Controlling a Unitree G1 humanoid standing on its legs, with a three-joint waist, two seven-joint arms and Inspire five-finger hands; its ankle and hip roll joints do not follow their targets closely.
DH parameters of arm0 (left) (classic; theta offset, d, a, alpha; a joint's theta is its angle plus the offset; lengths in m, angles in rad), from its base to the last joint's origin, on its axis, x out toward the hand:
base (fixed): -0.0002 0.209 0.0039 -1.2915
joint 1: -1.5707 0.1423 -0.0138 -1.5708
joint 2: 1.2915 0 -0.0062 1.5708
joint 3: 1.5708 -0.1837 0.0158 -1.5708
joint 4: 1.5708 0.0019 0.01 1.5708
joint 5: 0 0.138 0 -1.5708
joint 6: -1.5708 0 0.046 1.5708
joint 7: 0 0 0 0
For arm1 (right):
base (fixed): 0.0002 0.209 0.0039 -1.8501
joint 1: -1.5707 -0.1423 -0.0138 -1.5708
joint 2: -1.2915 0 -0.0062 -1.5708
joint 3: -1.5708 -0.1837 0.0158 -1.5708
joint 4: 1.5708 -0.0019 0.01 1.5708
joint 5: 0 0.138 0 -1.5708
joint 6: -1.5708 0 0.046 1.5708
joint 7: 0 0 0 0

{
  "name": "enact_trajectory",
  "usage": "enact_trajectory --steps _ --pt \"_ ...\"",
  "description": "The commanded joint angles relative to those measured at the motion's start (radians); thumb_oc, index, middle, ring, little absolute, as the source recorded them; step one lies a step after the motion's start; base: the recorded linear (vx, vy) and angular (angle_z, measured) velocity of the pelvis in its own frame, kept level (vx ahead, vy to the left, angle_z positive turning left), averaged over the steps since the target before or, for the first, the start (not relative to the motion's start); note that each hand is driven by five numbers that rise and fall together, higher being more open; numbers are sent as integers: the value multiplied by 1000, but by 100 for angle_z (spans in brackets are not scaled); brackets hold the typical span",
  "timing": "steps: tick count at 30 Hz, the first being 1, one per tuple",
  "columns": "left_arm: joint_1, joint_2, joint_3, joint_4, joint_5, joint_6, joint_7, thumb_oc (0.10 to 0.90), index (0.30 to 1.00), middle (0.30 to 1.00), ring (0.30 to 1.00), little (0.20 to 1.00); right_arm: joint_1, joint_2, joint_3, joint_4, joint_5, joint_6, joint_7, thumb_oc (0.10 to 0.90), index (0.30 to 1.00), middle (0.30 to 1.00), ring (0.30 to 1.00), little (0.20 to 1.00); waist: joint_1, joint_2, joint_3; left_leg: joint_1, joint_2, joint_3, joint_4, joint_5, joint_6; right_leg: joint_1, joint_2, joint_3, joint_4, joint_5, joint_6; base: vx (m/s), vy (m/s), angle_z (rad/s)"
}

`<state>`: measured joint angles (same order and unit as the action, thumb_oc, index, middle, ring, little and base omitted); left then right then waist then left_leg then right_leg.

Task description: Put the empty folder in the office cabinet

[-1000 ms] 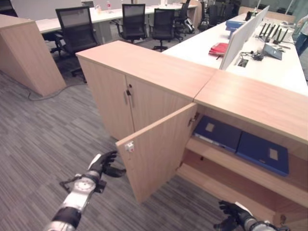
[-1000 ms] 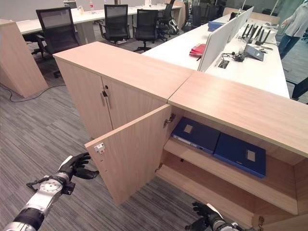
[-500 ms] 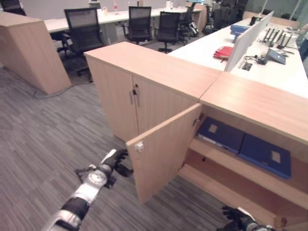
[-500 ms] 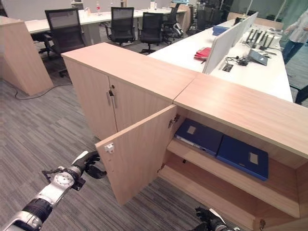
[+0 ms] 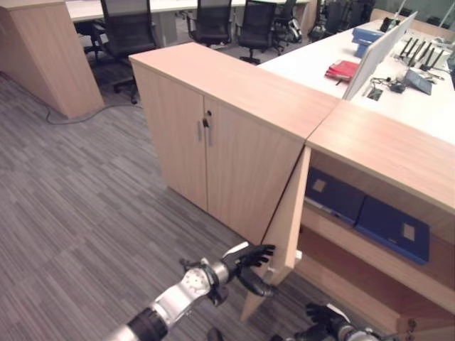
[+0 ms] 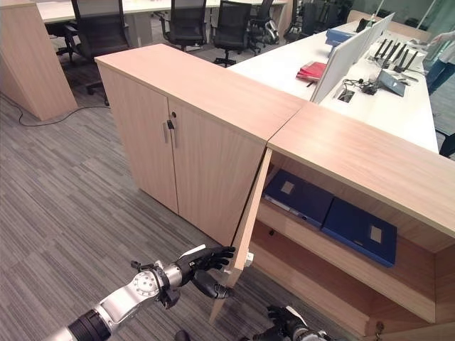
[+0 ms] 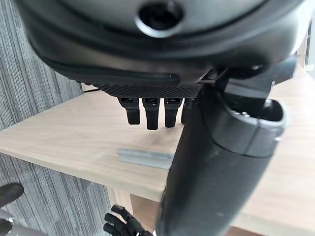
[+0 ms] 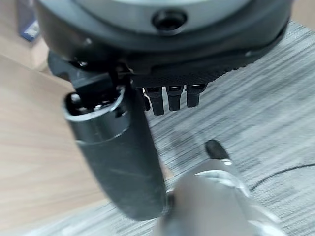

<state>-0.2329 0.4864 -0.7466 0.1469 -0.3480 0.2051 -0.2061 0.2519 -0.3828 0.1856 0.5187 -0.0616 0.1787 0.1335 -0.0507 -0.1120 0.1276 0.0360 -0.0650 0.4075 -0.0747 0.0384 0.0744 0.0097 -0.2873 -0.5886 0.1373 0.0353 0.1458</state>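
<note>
Left hand (image 6: pixel 202 264): fingers (image 7: pixel 150 116) straight, spread, at the door's (image 6: pixel 245 227) outer face near its free edge; nothing held.
Right hand (image 6: pixel 283 322): low beside the door, fingers spread open, empty.
Left wrist view: grey handle (image 7: pixel 143 158) on door.
Folders (image 6: pixel 325 212): two blue, flat on cabinet (image 6: pixel 370 160) shelf, side by side.

Left robot hand (image 5: pixel 245 257) sits at the outer face of the open cabinet door (image 5: pixel 286 227), fingers straight, thumb below, low near the door's free edge. Door stands roughly edge-on. Two blue folders (image 5: pixel 370 217) lie flat side by side on the upper shelf (image 5: pixel 341 241). Right robot hand (image 5: pixel 323 316) is low on the carpet side, below the cabinet opening, fingers spread open and empty. Neighbouring cabinet (image 5: pixel 213 135) is closed.
</note>
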Motion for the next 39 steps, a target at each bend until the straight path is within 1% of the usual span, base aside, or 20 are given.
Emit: enact_trajectory --steps 1,3,6,7,9,10,13,17,18,20,21,22,26,32,34,35,36,37,38,39 --pt "-236 -167 -52 -161 -97 -132 -134 800 900 900 900 900 51 -163 -91 -80 -83 -12 -12 800 900 900 900 900 -43 1 -19 95 27 -109 13 -173 0 -67 16 -16 -31 72 51 0 0 0" --pt "-234 -163 -63 -153 -97 -131 -143 800 900 900 900 900 104 -195 -151 -116 -94 -13 -10 800 900 900 900 900 -52 -3 -16 94 26 -107 13 -173 0 -71 17 -8 -36 77 54 -27 15 -5" --pt "-223 -142 -57 -156 -81 -113 -160 800 900 900 900 900 196 -251 -282 -172 -181 18 -3 800 900 900 900 900 -71 -10 -15 94 25 -102 11 -174 0 -76 20 1 -42 80 58 -18 21 -10" --pt "-211 -131 -37 -153 -61 -113 -167 800 900 900 900 900 274 -279 -418 -277 -212 20 -18 800 900 900 900 900 -91 -13 -16 97 24 -97 9 -174 1 -79 21 8 -45 83 60 0 28 -18" --pt "-207 -134 -31 -148 -55 -116 -167 800 900 900 900 900 315 -282 -482 -344 -208 17 -18 800 900 900 900 900 -98 -11 -19 98 23 -93 8 -175 0 -82 23 13 -48 85 62 5 28 -24" --pt "-204 -137 -14 -142 -47 -120 -168 800 900 900 900 900 356 -292 -572 -423 -213 17 -23 800 900 900 900 900 -114 -11 -21 100 22 -86 7 -177 0 -85 26 23 -53 85 62 5 24 -28" --pt "-199 -144 12 -142 -39 -123 -163 800 900 900 900 900 376 -297 -634 -478 -235 31 -15 800 900 900 900 900 -126 -6 -22 105 23 -75 7 -183 1 -88 33 34 -56 83 61 7 3 -35" --pt "-192 -150 52 -141 -32 -127 -154 800 900 900 900 900 358 -303 -660 -505 -233 38 -6 800 900 900 900 900 -157 -8 -25 116 30 -42 19 -199 1 -97 56 66 -76 82 57 12 -21 -35" --pt "-192 -147 71 -143 -28 -126 -150 800 900 900 900 900 346 -309 -673 -514 -234 43 -7 800 900 900 900 900 -172 -11 -26 118 36 -22 28 -207 0 -104 71 90 -91 85 57 15 -29 -46" --pt "-193 -146 77 -141 -25 -125 -148 800 900 900 900 900 342 -313 -687 -523 -234 42 -7 800 900 900 900 900 -184 -15 -27 120 40 -10 34 -212 -1 -108 80 104 -96 87 56 19 -25 -44" --pt "-189 -144 91 -142 -23 -125 -146 800 900 900 900 900 337 -326 -716 -545 -233 42 -8 800 900 900 900 900 -200 -18 -26 118 47 11 52 -222 -3 -117 95 134 -105 92 56 21 -23 -34" --pt "-189 -145 94 -143 -23 -125 -147 800 900 900 900 900 338 -327 -718 -549 -232 44 -6 800 900 900 900 900 -197 -15 -27 116 48 16 56 -225 -3 -119 97 139 -107 93 56 29 -22 -37" --pt "-195 -155 120 -126 -18 -128 -132 800 900 900 900 900 310 -339 -725 -565 -232 42 -11 800 900 900 900 900 -232 -23 -32 117 67 65 89 -249 -4 -132 129 199 -116 97 49 37 -22 -44" --pt "-202 -158 143 -102 0 -138 -113 800 900 900 900 900 296 -316 -733 -585 -204 40 -31 800 900 900 900 900 -260 -27 -38 113 93 96 134 -281 -8 -140 156 241 -116 88 38 51 -50 -27" --pt "-173 -132 195 -100 -3 -145 -89 800 900 900 900 900 280 -280 -726 -606 -147 29 -53 800 900 900 900 900 -284 -36 -48 106 149 155 284 -350 -5 -127 187 289 -113 63 17 139 -153 -29" --pt "-169 -129 198 -103 -3 -144 -89 800 900 900 900 900 279 -281 -721 -607 -145 29 -54 800 900 900 900 900 -282 -36 -47 101 159 159 304 -361 -7 -127 192 293 -113 61 14 164 -192 -54" --pt "-138 -108 239 -108 -14 -151 -72 800 900 900 900 900 272 -272 -712 -616 -116 17 -58 800 900 900 900 900 -288 -35 -54 92 204 197 419 -401 -5 -111 218 317 -117 36 -4 86 -102 -61" --pt "-135 -106 242 -109 -14 -152 -72 800 900 900 900 900 272 -273 -709 -617 -114 16 -58 800 900 900 900 900 -286 -33 -54 89 213 201 434 -409 -8 -111 224 321 -117 34 -6 195 -158 -92" --pt "-93 -93 283 -110 -26 -157 -58 800 900 900 900 900 266 -275 -700 -611 -108 14 -59 800 900 900 900 900 -280 -20 -57 80 256 219 542 -402 -19 -87 252 342 -118 -3 -30 110 -88 -85" --pt "-88 -92 287 -114 -26 -157 -59 800 900 900 900 900 265 -277 -697 -611 -108 14 -58 800 900 900 900 900 -278 -19 -56 79 267 221 557 -404 -26 -86 259 346 -117 -7 -35 173 -152 -117"
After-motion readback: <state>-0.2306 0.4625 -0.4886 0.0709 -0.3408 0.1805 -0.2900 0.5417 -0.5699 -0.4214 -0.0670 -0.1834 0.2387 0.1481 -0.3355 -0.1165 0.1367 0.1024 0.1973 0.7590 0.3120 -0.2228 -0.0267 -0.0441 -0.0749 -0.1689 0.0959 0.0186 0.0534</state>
